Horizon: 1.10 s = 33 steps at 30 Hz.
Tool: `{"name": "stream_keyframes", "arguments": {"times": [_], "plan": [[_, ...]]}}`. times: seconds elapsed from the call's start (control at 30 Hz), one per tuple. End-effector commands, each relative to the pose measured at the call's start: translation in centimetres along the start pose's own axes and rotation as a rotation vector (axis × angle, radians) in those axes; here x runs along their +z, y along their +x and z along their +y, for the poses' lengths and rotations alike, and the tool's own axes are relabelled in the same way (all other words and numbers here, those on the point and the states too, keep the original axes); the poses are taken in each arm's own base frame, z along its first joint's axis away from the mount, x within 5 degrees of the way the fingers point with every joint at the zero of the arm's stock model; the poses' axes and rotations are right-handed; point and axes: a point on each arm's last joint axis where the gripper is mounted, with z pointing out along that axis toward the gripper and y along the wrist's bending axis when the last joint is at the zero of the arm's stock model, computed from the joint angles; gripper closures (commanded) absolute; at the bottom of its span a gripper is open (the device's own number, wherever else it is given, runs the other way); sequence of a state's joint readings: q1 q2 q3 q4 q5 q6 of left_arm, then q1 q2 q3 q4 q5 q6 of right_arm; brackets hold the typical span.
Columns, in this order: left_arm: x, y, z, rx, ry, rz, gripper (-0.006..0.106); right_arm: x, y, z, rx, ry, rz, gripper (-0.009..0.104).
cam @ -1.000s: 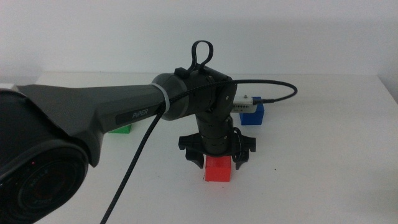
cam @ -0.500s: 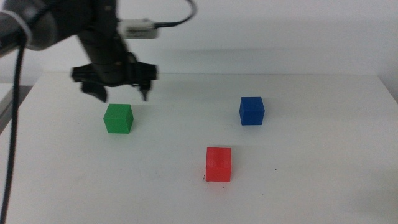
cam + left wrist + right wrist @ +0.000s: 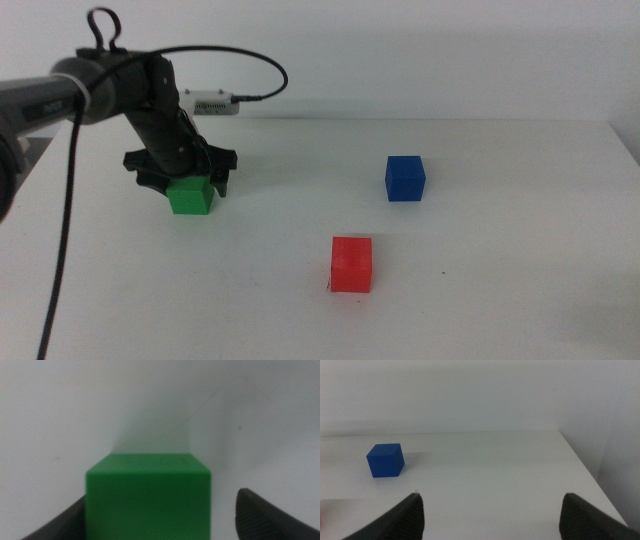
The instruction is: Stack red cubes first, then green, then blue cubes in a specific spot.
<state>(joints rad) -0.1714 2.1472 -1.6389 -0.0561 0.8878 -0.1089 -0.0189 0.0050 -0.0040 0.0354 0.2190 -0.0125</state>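
My left gripper (image 3: pixel 186 185) is down at the table's left side, open, with one jaw on each side of the green cube (image 3: pixel 191 198). In the left wrist view the green cube (image 3: pixel 148 495) fills the space between the jaws, and a gap shows beside one jaw. The red cube (image 3: pixel 351 264) rests alone on the white table near the front middle, with a tiny black mark (image 3: pixel 328 288) at its lower left corner. The blue cube (image 3: pixel 405 178) sits to the right of the middle. My right gripper (image 3: pixel 490 515) is open and empty, outside the middle view, facing the blue cube (image 3: pixel 385 459).
The left arm and its black cable (image 3: pixel 60 250) cross the left part of the table. A small white device (image 3: pixel 208 103) is mounted on the arm's wrist. A lone black speck (image 3: pixel 445 272) sits right of the red cube. The table's right edge (image 3: pixel 580 467) shows in the right wrist view.
My left gripper has gone from above the red cube to the back left and come down around the green cube. The red cube stays where it was.
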Motion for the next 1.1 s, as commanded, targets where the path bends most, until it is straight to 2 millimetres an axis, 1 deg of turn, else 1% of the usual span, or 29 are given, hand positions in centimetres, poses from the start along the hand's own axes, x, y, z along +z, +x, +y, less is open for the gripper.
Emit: {"name": "stream_keyframes", "arguments": {"times": [0.0,0.07,0.1,0.17,0.23,0.3,0.33,0.37,0.43,0.5,0.57,0.6,0.63,0.7,0.77,0.87,1.07], "plan": [[0.8,-0.2,0.0,0.004,0.004,-0.018,0.017,0.0,0.0,0.0,-0.015,0.002,-0.01,0.002],[1.1,-0.2,0.1,0.001,0.004,-0.017,0.029,0.0,0.0,0.0,-0.015,0.002,-0.01,0.002],[1.1,-0.2,0.1,-0.001,0.004,-0.017,0.04,0.0,0.0,0.0,-0.015,0.002,-0.01,0.002],[0.3,-0.2,-0.1,-0.011,0.018,-0.019,0.061,0.0,0.0,0.0,-0.015,0.002,-0.01,0.002],[-1.3,0.1,-1.1,-0.021,0.026,-0.022,0.076,0.0,0.0,0.0,-0.015,0.002,-0.01,0.002],[-3.5,0.9,-3.0,-0.05,0.028,-0.052,0.085,0.0,0.0,0.0,-0.015,0.002,-0.01,0.002],[-4.7,1.7,-4.3,-0.069,0.027,-0.075,0.087,0.0,0.0,0.0,-0.015,0.002,-0.01,0.002],[-5.8,2.6,-5.6,-0.08,0.026,-0.096,0.088,0.0,0.0,0.0,-0.015,0.002,-0.01,0.002],[-8.1,5.6,-9.2,-0.102,0.037,-0.14,0.088,0.0,0.0,0.0,-0.015,0.002,-0.01,0.002],[-9.9,8.5,-12.3,-0.102,0.044,-0.168,0.088,0.0,0.0,0.0,-0.015,0.002,-0.01,0.002],[-11.1,11.1,-15.6,-0.082,0.055,-0.185,0.088,0.0,0.0,0.0,-0.015,0.002,-0.01,0.002],[-11.4,12.0,-16.9,-0.056,0.057,-0.193,0.088,0.0,0.0,0.0,-0.015,0.002,-0.01,0.002],[-11.3,12.7,-17.8,-0.042,0.055,-0.196,0.088,0.0,0.0,0.0,-0.015,0.002,-0.01,0.002],[-10.8,13.5,-19.0,-0.034,0.056,-0.183,0.088,0.0,0.0,0.0,-0.015,0.002,-0.01,0.002],[-10.0,13.8,-19.5,-0.038,0.059,-0.158,0.088,0.0,0.0,0.0,-0.015,0.002,-0.01,0.002],[-8.9,13.8,-19.9,-0.004,0.073,-0.145,0.088,0.0,0.0,0.0,-0.015,0.002,-0.01,0.002],[-7.7,13.3,-20.7,-0.01,0.092,-0.142,0.088,0.0,0.0,0.0,-0.015,0.002,-0.01,0.002]]}}
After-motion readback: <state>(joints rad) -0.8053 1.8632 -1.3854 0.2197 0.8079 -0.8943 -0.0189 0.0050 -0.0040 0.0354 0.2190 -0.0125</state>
